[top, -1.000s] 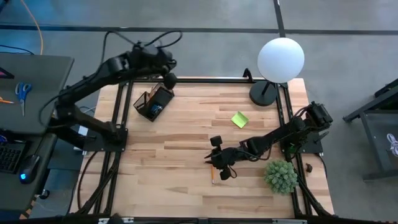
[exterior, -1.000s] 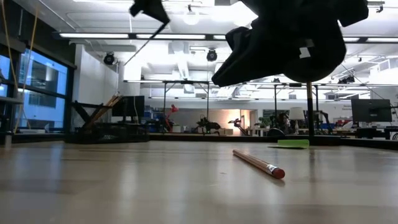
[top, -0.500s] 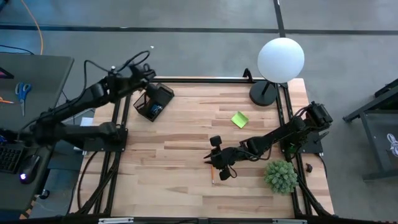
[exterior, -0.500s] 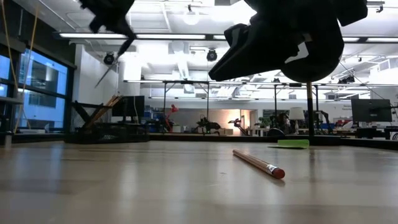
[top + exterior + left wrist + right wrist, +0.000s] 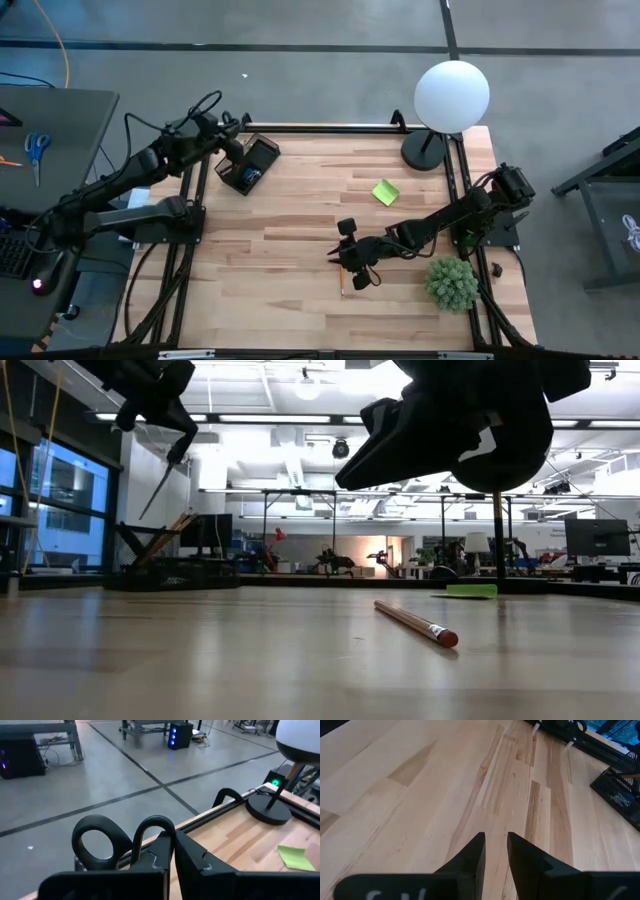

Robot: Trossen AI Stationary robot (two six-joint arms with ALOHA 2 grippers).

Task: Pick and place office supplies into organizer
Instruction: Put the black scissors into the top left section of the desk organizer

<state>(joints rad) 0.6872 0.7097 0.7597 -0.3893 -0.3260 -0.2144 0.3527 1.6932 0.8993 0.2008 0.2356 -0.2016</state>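
Note:
My left gripper (image 5: 230, 143) hangs at the table's far left, beside the black mesh organizer (image 5: 250, 165), and is shut on black-handled scissors (image 5: 158, 485). Their two handle loops (image 5: 95, 840) show past the fingertips. My right gripper (image 5: 350, 262) hovers at mid-table, slightly open with nothing between its fingers (image 5: 495, 851). Just nearer the front edge, an orange pencil (image 5: 415, 622) lies flat on the wood. A lime-green sticky-note pad (image 5: 385, 191) lies flat toward the far right. My left gripper pinches the scissors between its two fingers, close under the handle loops (image 5: 152, 832); the fingers hide the exact spot. The loops stick out beyond the fingertips. The shut blades (image 5: 155, 490) hang slanting down below the gripper, clear of the table and the organizer.
A white globe lamp (image 5: 451, 95) on a round black base (image 5: 424, 152) stands at the far right corner. A small green plant (image 5: 452, 283) sits near the right arm's base. Bare wood lies between the organizer and the pencil.
My left gripper has carried the scissors toward the table's left edge and downward, rolling as it went; the blades now hang steeper than before. It has stayed shut on them.

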